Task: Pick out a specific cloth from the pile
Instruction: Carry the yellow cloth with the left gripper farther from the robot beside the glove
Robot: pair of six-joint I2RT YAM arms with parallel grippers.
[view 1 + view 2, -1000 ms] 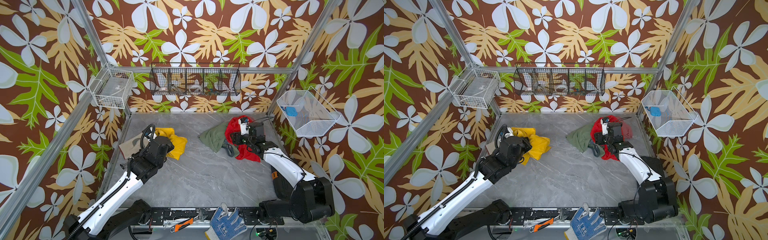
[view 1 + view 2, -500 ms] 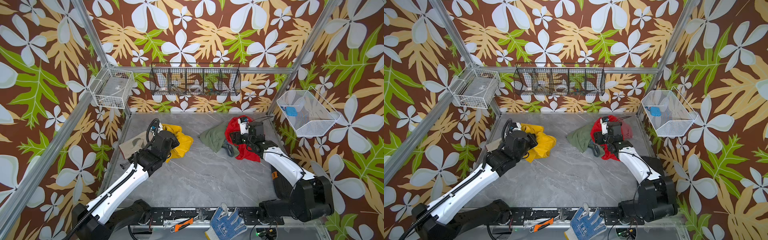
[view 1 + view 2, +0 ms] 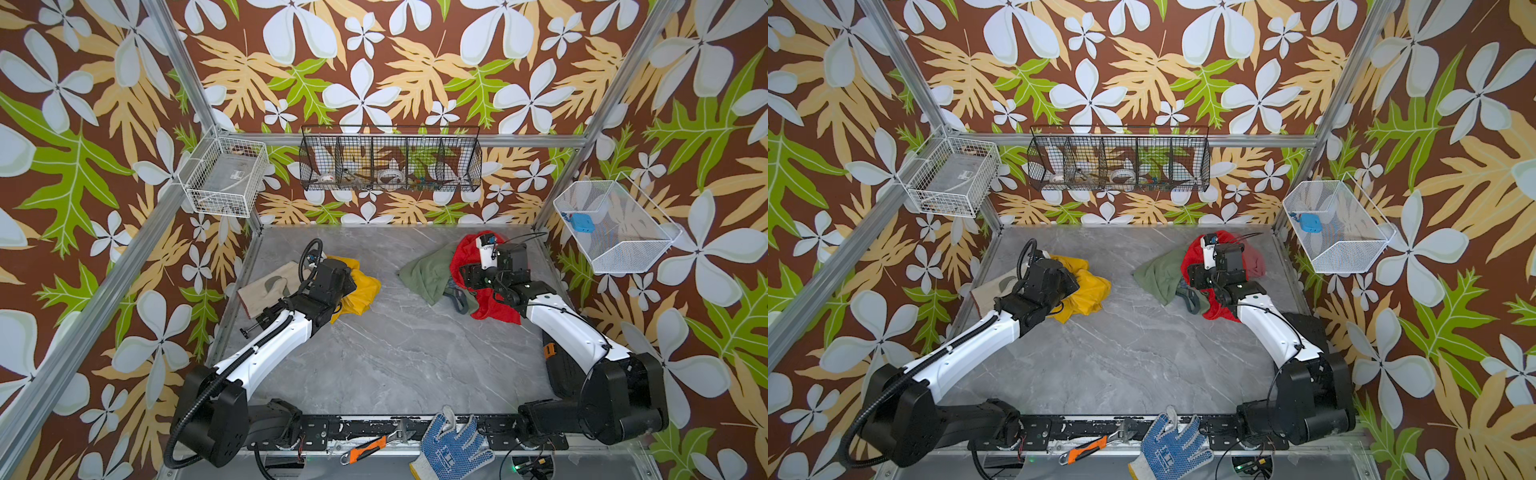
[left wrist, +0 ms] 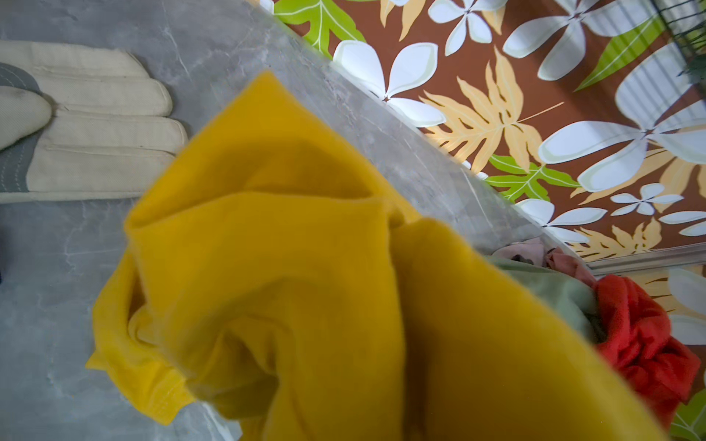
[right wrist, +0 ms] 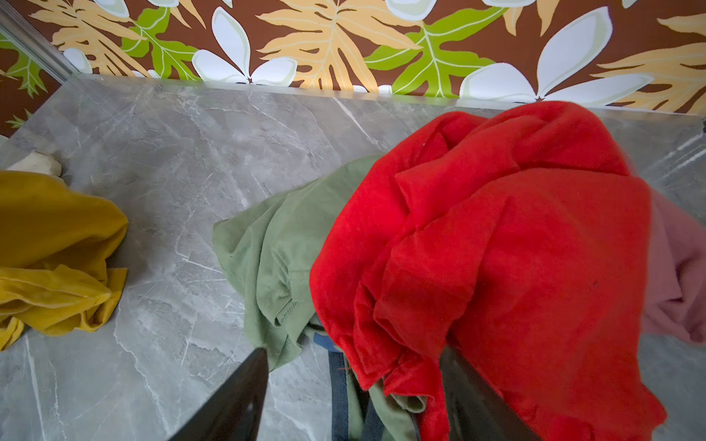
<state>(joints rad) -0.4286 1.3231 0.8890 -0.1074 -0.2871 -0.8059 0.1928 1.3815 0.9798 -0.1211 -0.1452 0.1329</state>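
Note:
The cloth (image 3: 360, 289) (image 3: 1090, 289), mustard-yellow and wrinkled, is at the left of the grey table; my left gripper (image 3: 345, 275) (image 3: 1068, 277) is shut on it. In the left wrist view the cloth (image 4: 305, 267) hangs in folds and hides the jaws. The pile lies at the back right: red cloth (image 3: 464, 257) (image 5: 515, 248), olive-green cloth (image 3: 428, 275) (image 5: 282, 244), pink fabric (image 5: 672, 275) and a grey strap (image 5: 338, 393). My right gripper (image 3: 482, 271) (image 5: 351, 353) stands open over the pile's near edge, its dark fingers (image 5: 240, 397) either side of red and green folds.
A beige work glove (image 3: 270, 286) (image 4: 95, 133) lies left of the cloth. A blue-dotted glove (image 3: 453, 446) and an orange-handled wrench (image 3: 370, 444) rest on the front rail. Wire baskets hang on the walls: white (image 3: 226, 176), black (image 3: 390, 162), white (image 3: 611, 228).
My left arm has reached a little farther back and right, carrying the cloth with it. The right arm and the pile have not moved.

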